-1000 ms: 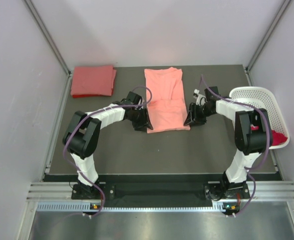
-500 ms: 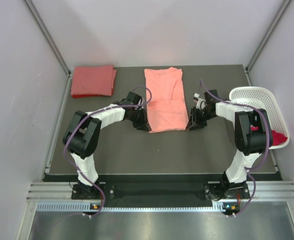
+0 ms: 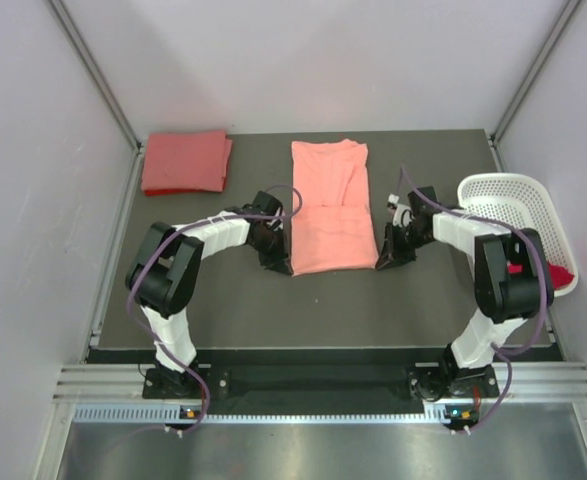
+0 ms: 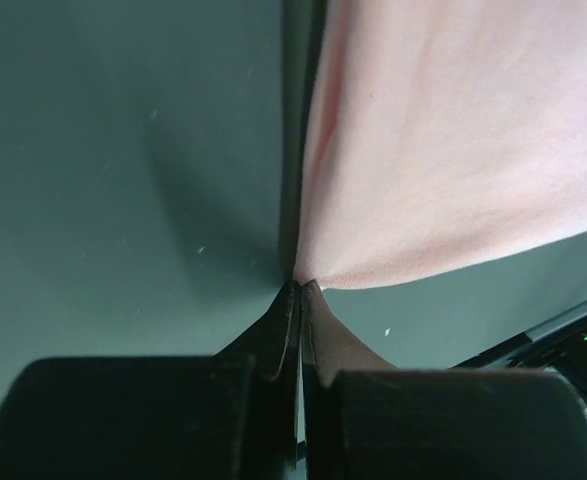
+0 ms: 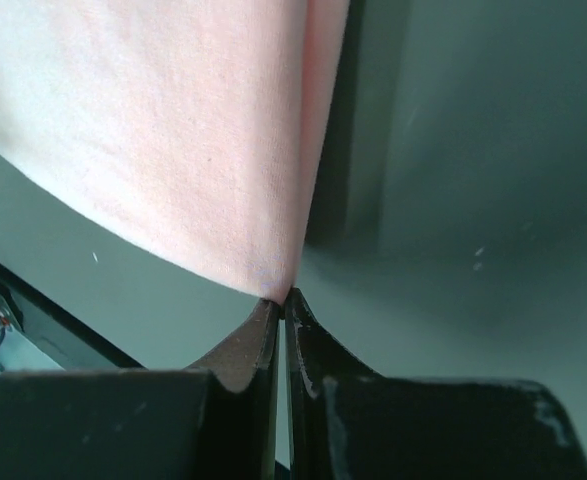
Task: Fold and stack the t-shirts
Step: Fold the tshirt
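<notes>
A light salmon-pink t-shirt [image 3: 330, 205] lies lengthwise in the middle of the dark table, partly folded. My left gripper [image 3: 280, 262] is shut on its near left corner [image 4: 318, 270]. My right gripper [image 3: 384, 258] is shut on its near right corner [image 5: 268, 275]. In both wrist views the cloth rises taut from the pinched tips, its edge casting a shadow on the mat. A coral-red t-shirt [image 3: 184, 161] sits folded at the back left. A bit of deep magenta-red t-shirt [image 3: 561, 272] shows in the basket.
The white perforated basket [image 3: 503, 183] stands tilted at the right edge of the table, close behind my right arm. Grey walls and metal posts close in the left, right and back sides. Dark mat [image 3: 323, 310] stretches between the shirt and the arm bases.
Both grippers have closed on the near corners of the salmon-pink shirt. Its near edge is now pulled a little wider and nearer, and the shirt has shifted slightly right.
</notes>
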Controlling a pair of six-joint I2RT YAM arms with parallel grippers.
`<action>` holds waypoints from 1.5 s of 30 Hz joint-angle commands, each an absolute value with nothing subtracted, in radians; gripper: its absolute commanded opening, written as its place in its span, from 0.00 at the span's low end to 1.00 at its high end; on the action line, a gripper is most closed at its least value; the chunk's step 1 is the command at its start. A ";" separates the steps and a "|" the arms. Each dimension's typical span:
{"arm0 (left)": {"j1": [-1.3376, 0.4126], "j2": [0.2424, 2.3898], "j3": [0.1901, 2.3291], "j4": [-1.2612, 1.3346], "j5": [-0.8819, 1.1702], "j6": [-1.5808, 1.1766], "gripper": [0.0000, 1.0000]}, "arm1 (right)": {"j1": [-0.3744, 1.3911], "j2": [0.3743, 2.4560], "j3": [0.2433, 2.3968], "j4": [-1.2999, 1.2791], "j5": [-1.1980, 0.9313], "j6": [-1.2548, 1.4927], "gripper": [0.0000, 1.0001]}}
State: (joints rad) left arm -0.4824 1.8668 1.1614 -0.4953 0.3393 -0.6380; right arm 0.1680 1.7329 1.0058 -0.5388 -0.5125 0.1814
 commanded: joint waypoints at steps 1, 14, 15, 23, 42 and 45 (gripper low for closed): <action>-0.485 1.798 1.108 -0.571 0.324 -0.601 0.00 | 0.209 1.637 0.967 -0.606 -0.498 0.156 0.00; -0.502 1.714 1.167 -0.696 0.278 -0.519 0.36 | 0.276 1.519 0.920 -0.715 -0.345 0.177 0.34; -0.502 1.703 1.202 -0.722 0.262 -0.506 0.39 | 0.276 1.506 0.934 -0.736 -0.303 0.158 0.35; -0.479 1.767 1.422 -0.654 0.366 -0.428 0.31 | 0.285 1.567 1.155 -0.637 -0.518 0.212 0.35; -0.423 2.244 1.726 -0.543 0.508 -0.402 0.10 | 0.376 1.865 0.997 -0.368 -0.896 0.339 0.01; -0.425 2.263 1.738 -0.543 0.508 -0.402 0.09 | 0.336 1.841 0.933 -0.373 -0.884 0.321 0.01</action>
